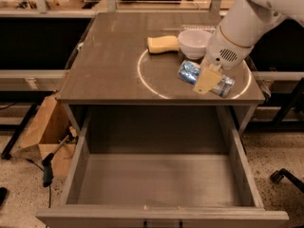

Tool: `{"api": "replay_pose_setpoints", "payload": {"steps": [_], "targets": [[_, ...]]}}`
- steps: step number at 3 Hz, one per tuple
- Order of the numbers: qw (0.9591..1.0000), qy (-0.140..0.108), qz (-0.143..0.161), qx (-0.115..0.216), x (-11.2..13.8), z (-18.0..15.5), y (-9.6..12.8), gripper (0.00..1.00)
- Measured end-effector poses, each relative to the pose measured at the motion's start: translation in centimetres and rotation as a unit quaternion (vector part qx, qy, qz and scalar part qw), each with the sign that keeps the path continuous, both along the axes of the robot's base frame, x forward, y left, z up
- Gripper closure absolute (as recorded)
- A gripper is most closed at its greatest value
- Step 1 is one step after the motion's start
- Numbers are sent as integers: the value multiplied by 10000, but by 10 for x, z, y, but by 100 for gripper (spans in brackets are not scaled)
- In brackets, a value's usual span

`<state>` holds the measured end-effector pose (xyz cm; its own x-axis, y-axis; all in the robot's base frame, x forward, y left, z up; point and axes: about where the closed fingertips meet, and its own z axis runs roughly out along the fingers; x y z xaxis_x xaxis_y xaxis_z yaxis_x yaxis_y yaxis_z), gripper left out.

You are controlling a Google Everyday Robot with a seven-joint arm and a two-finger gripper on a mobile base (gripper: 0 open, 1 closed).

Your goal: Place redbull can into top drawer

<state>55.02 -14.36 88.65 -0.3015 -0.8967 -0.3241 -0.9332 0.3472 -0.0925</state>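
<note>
The redbull can (189, 72), blue and silver, is held in the air above the right front of the table top, over a white ring marked on the surface. My gripper (209, 80) comes down from the upper right on the white arm and is closed across the can's middle. One tan finger (207, 81) shows in front of the can; the other is hidden behind it. The can is lifted a little off the table. The top drawer (156, 179) is pulled fully open below the table's front edge, and its grey floor is bare.
A white bowl (194, 42) and a tan sponge-like block (163, 44) sit on the table behind the can. A cardboard box (45, 132) and a dark tool lie on the floor to the left of the drawer. A chair base (285, 177) is at the right.
</note>
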Motion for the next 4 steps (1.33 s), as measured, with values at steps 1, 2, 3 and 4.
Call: {"api": "replay_pose_setpoints", "payload": {"steps": [1,2,3,4], "targets": [[9998,22,-215,32,-30,-7,-12,100],[9998,-6,-177,53,-52,-23,-17,100],[10000,-43,42,13,-69,-49,-18,100],[9997,-21,226,-63,-78,-80,-15,100]]}}
